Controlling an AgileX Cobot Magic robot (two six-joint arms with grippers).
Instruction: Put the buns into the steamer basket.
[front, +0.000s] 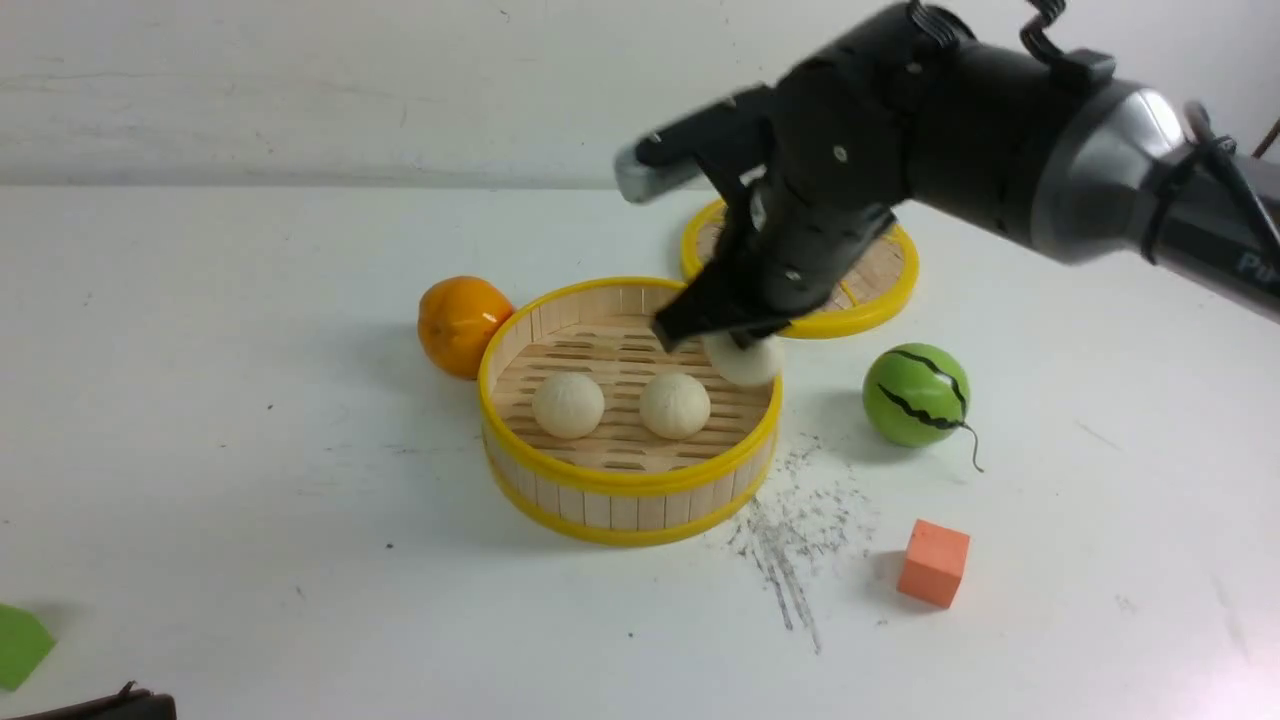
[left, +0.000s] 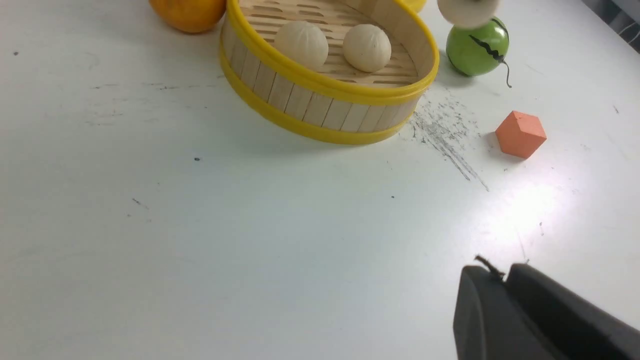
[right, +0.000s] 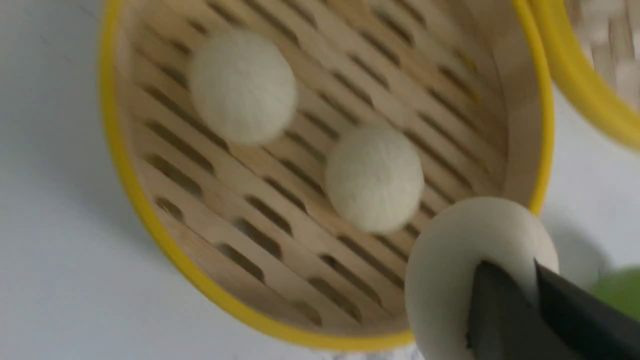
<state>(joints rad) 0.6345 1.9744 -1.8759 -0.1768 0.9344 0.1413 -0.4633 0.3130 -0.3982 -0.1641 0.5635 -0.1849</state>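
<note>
2 buns (front: 568, 404) in basket (front: 620, 500); orange (front: 460, 325) prob. touching.

You've got an orange (front: 458, 322) at left, a yellow-rimmed woven lid (front: 885, 275) farther back, and a striped watermelon ball (front: 917, 394) at right. A salmon cube (front: 934, 562) sits near the ball, closer to you.

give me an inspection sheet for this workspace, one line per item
surface: white table, grey scuff marks right of the steamer basket
job's things: steamer basket upright; left bun and middle bun lie apart on its floor; third bun held above its right rim
clutter: orange beside basket's left wall, watermelon ball, orange cube, woven lid behind, green scrap at left edge
grippers: right gripper shut on third bun; left gripper shut, empty
cables: black coiled cables atop right arm
surroundings: plain white wall
</note>
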